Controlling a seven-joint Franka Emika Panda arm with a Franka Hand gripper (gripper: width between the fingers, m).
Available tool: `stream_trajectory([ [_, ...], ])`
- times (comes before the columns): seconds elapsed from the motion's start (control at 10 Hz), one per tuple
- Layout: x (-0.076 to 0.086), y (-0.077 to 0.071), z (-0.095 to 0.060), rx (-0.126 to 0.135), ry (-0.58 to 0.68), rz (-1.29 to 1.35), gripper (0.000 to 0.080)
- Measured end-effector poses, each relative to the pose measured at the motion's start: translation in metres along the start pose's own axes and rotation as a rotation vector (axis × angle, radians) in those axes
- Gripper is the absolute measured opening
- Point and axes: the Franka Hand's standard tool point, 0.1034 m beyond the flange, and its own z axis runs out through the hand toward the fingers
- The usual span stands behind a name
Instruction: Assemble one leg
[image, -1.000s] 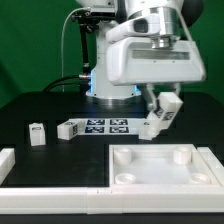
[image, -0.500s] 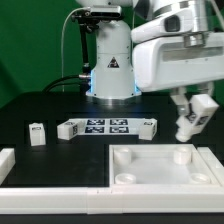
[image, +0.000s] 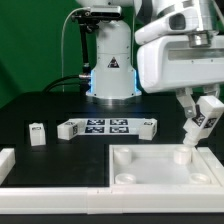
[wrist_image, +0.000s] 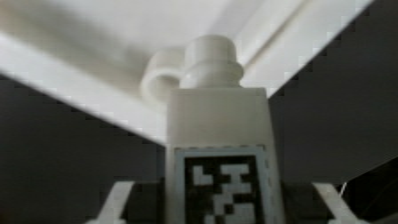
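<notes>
The end effector (image: 204, 117) is clamped on the small, stubby white plastic leg (image: 193, 136), holding it tilted above the surface. The leg's lower end hangs just over the back corner socket (image: 183, 156), on the exterior view's right, of the large white square plastic panel (image: 150, 176).

What worries me is that tilt. If the leg goes down at this angle, its tip could catch the socket's rim instead of dropping in. It might then jam, skid across the smooth plastic, or nudge the whole panel along the surface. From where I stand I cannot tell whether the tip is touching the panel or just clear of it. A push now could therefore land harder than intended and twist the leg in the grip. In the wrist view the fingers (wrist_image: 118, 200) hold only the tagged end, so the long free end has leverage to swivel.

The leg is a squared block of matte white plastic with a black-and-white square tag (wrist_image: 226, 186) on its face. It narrows to a rounded peg (wrist_image: 210, 55) at the far end. The panel is moulded, glossy white, with raised edges and round, shallow corner sockets. The surface (image: 60, 105) is a flat, dull black that looks cloth-like. On it lie the thin flat white marker board (image: 105, 127) and three more small white tagged blocks (image: 38, 133).
</notes>
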Motion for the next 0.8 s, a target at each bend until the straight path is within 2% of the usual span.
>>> stream_trajectory([
  [0.1,-0.011,-0.002,0.001,0.013,-0.032,0.068,0.0290],
  [0.3,0.001,-0.011,-0.002,0.039,-0.060,0.203,0.0290],
  [0.5,0.010,-0.012,0.002,0.067,-0.081,0.294,0.0290],
  [0.6,0.014,-0.016,0.007,0.066,-0.052,0.301,0.0290],
  [0.7,0.013,-0.016,0.008,0.066,-0.055,0.297,0.0290],
  [0.8,0.013,-0.012,0.007,0.047,-0.022,0.296,0.0290],
])
